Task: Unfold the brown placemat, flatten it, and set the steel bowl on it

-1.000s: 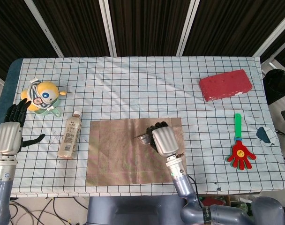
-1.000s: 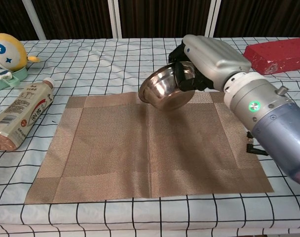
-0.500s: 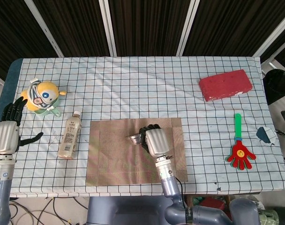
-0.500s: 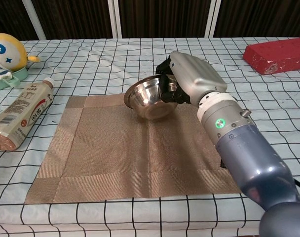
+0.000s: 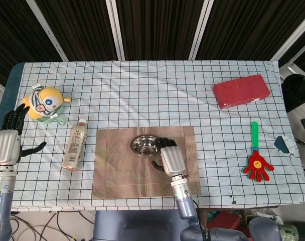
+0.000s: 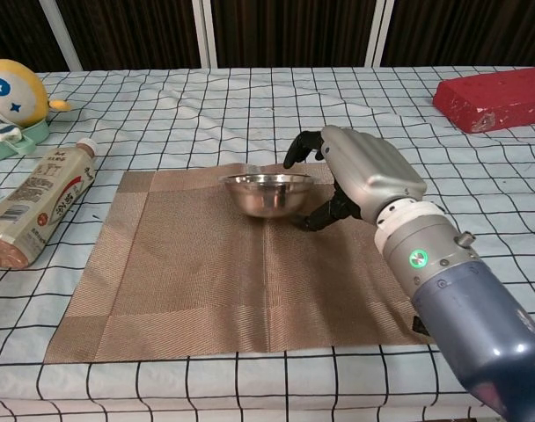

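The right hand (image 6: 360, 171) hovers over the brown placemat (image 6: 197, 264), fingers apart, apparently gripping nothing. Just beyond its fingertips the steel bowl (image 6: 267, 192) is still tilted, not yet settled on the mat. The left hand (image 5: 9, 143) waits open, well apart.

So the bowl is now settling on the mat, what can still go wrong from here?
1. The right hand is very close beside the bowl, with fingers near its rim. When it pulls away, it may catch the rim and tip or drag the bowl.
2. The bowl is toward the far edge of the mat, not at the middle. A push away from the robot could slide it partly off.
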